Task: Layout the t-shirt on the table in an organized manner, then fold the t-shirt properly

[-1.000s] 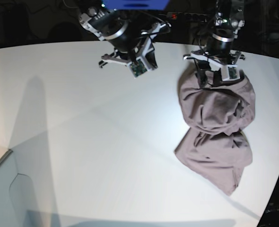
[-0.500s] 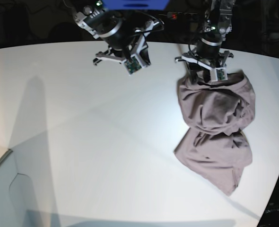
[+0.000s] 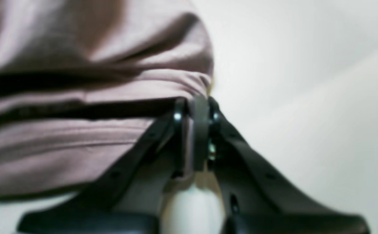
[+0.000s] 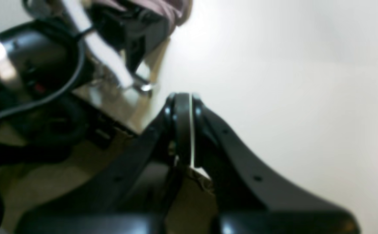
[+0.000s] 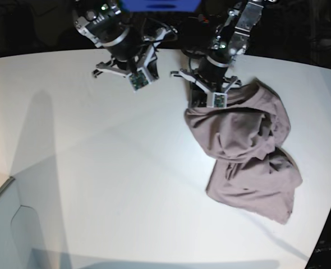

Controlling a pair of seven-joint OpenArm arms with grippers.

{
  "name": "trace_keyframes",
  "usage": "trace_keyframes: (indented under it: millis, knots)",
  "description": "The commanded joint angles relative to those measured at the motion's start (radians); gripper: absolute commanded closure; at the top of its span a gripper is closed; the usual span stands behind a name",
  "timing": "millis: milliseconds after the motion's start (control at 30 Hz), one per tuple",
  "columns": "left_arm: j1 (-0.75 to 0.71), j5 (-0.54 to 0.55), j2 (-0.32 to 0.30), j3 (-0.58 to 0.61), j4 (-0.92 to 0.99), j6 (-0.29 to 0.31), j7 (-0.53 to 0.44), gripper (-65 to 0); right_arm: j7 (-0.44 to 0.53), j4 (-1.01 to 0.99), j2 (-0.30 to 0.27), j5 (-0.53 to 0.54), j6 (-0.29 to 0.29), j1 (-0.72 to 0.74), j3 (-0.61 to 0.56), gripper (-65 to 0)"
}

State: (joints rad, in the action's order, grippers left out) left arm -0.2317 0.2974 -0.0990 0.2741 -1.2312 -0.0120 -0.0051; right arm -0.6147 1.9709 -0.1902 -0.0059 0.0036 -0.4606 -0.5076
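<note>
The mauve t-shirt (image 5: 244, 151) lies crumpled in a heap on the right part of the white table (image 5: 98, 168). My left gripper (image 5: 202, 103) is at the heap's upper left corner, shut on a fold of the fabric. The left wrist view shows its jaws (image 3: 195, 110) pinching the t-shirt's (image 3: 78, 65) hemmed edge just above the table (image 3: 306, 81). Further left, over the table's back edge, my right gripper (image 5: 120, 72) hangs shut with nothing in it. Its closed fingertips (image 4: 182, 104) sit over the table (image 4: 289, 65), with a scrap of t-shirt (image 4: 176, 9) at the top.
The table's curved edge (image 5: 322, 224) runs close past the shirt on the right. A pale box-like surface (image 5: 8, 230) sits off the table at the bottom left. Dark clutter and cables (image 4: 30, 81) lie behind the back edge.
The left gripper has closed on the shirt's top edge and pulled it to the left, stretching the heap that way. The right arm has also drifted left and back.
</note>
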Motion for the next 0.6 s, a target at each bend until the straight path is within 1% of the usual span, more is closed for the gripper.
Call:
trace_keyframes:
  millis: [0, 33, 200, 467, 500, 567]
  knots:
    - [0.008, 0.001, 0.003, 0.026, -0.009, 0.007, 0.007, -0.5, 0.016, 0.017, 0.002, 0.004, 0.002, -0.013, 0.017, 0.0]
    - [0.019, 0.001, 0.005, 0.047, -0.009, 0.007, 0.007, 0.0, 0.016, 0.017, 0.004, 0.004, 0.002, -0.014, 0.039, 0.0]
    - [0.079, -0.004, 0.057, 0.132, -0.008, 0.007, 0.007, 0.0, 0.016, 0.017, 0.005, 0.004, 0.002, -0.028, 0.143, 0.0]
    - [0.182, 0.001, 0.129, 0.253, -0.008, 0.007, 0.007, -0.3, 0.016, 0.017, 0.007, 0.004, 0.002, -0.043, 0.266, 0.0]
    - [0.188, 0.001, 0.129, 0.267, -0.011, 0.007, 0.007, -1.5, 0.016, 0.017, 0.007, 0.004, 0.002, -0.045, 0.277, 0.0]
    - [0.193, 0.001, 0.13, 0.285, -0.017, 0.005, 0.007, -7.2, 0.016, 0.017, 0.007, 0.004, 0.002, -0.056, 0.297, 0.0]
